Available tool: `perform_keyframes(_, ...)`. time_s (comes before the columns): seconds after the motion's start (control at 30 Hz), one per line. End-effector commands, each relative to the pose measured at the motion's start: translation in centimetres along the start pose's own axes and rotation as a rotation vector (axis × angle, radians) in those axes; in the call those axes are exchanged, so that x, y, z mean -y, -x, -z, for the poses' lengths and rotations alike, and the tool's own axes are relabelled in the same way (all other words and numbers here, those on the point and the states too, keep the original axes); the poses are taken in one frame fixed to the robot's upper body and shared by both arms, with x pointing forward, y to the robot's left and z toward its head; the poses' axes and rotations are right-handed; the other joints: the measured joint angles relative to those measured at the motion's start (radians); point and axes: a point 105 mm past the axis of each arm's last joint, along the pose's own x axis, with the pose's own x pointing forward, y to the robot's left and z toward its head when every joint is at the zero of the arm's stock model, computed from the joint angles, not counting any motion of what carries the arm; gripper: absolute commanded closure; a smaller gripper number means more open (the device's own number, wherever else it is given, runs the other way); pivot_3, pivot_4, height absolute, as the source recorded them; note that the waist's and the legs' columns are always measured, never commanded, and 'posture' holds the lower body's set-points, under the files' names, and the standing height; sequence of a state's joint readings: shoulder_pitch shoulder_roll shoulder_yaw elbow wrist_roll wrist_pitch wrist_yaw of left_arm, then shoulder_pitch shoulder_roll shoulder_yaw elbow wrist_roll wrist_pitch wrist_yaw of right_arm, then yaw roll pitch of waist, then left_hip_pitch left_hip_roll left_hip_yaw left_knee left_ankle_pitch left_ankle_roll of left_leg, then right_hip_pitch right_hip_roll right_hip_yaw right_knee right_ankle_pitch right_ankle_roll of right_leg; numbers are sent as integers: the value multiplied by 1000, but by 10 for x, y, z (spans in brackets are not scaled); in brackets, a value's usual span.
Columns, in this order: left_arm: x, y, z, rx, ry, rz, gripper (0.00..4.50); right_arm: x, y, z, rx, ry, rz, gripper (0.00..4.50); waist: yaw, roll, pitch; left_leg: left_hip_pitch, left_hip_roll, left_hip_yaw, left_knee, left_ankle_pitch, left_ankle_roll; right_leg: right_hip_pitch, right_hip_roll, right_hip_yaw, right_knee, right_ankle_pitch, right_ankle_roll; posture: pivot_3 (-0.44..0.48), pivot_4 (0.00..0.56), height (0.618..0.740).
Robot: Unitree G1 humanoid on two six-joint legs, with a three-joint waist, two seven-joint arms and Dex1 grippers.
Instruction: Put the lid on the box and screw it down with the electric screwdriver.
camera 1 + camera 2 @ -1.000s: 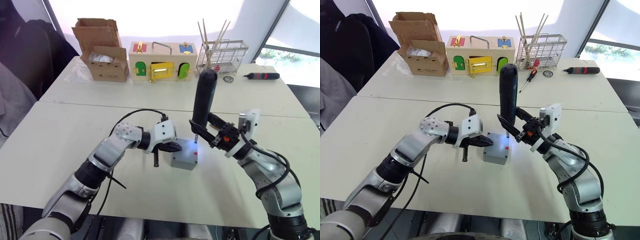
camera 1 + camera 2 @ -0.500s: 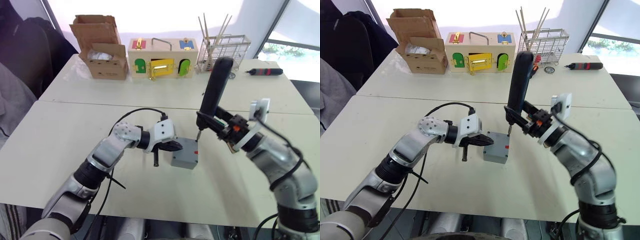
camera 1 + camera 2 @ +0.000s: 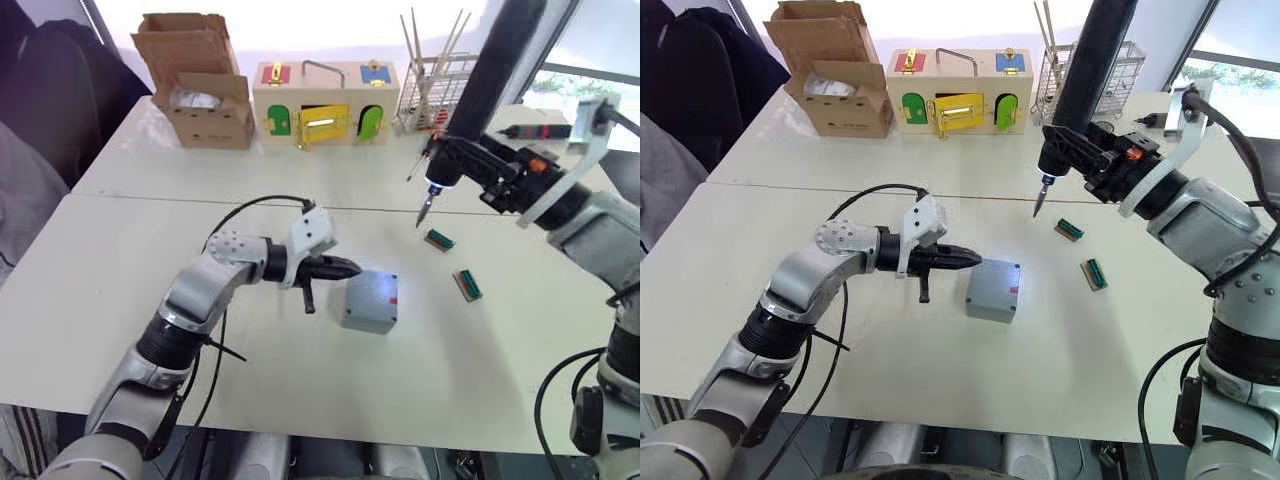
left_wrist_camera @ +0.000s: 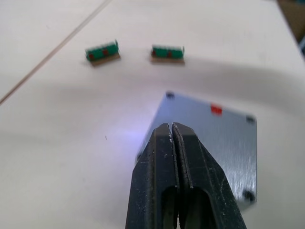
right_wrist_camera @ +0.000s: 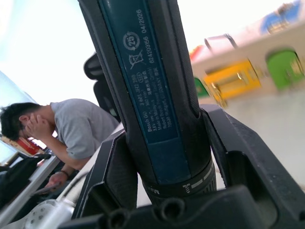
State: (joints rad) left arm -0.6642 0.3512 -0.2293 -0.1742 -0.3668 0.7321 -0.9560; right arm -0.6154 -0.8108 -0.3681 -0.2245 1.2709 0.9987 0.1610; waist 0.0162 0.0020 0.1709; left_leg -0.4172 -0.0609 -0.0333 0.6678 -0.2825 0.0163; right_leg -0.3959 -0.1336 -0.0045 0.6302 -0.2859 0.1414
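Box [image 3: 371,301], lid [image 4: 209,138] seated, mid-tabletop [image 3: 120,300]; my left pincer [image 3: 348,267], pressed together, points at its side. Right pincer [image 3: 1080,150] pinching the electric screwdriver [image 3: 1080,90], raised well clear. To drive a corner screw well, I judge: lower upright, bit centred.

The table [image 3: 100,290] is overlooked from above by both head views, facing twelve o'clock. The box [image 4: 209,138] is seen close by the left wrist view, shared with them.
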Motion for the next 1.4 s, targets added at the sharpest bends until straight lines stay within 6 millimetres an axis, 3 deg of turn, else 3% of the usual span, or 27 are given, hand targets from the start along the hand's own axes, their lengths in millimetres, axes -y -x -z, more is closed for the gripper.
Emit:
perform_keyframes(0.03,17,17,-46,116,-53,60,4500,51,41,-43,-91,98,260,2590,3,0,0,-8,0,-1,1,4,-4,-7,0,-1,0,0,0,0,150,735)
perform_keyframes(0.23,55,17,-15,-11,-106,193,4500,105,100,1,-553,76,480,2590,-17,1,0,-10,-1,2,-7,2,-2,-11,0,-2,-1,1,2,0,150,735)
perform_keyframes(0.37,75,14,15,-138,-144,282,4500,117,120,43,-754,-28,488,2590,-33,5,3,-9,1,6,-2,2,-1,-11,0,-1,-1,1,2,0,150,735)
perform_keyframes(0.53,75,4,20,-131,-148,257,4500,121,133,76,-899,-101,486,2590,-25,15,4,-7,0,7,0,4,6,-10,0,1,2,5,3,0,150,735)
perform_keyframes(0.9,76,0,16,-91,-103,234,4500,133,122,95,-953,-132,486,2590,-18,15,4,-9,0,6,-1,8,-2,-12,0,1,1,5,4,0,150,735)
perform_keyframes(0.97,70,-1,15,-82,-80,197,4500,137,121,97,-954,-126,493,1601,-13,15,4,-9,0,7,0,8,-2,-12,0,1,1,5,4,0,150,735)
perform_keyframes(1.13,39,5,23,-122,-27,35,4500,144,118,97,-954,-69,510,20,-3,14,4,-9,0,6,0,8,-2,-11,0,1,2,5,4,0,150,735)
perform_keyframes(1.23,27,10,18,-89,-21,-27,4500,148,114,93,-929,-34,521,20,-5,14,4,-9,-1,6,0,8,-2,-11,0,1,2,5,4,0,150,735)
perform_keyframes(1.4,6,29,7,-25,19,-140,4500,151,97,55,-756,128,468,20,-5,14,4,-9,-1,6,0,8,-2,-12,0,1,2,5,4,0,150,735)
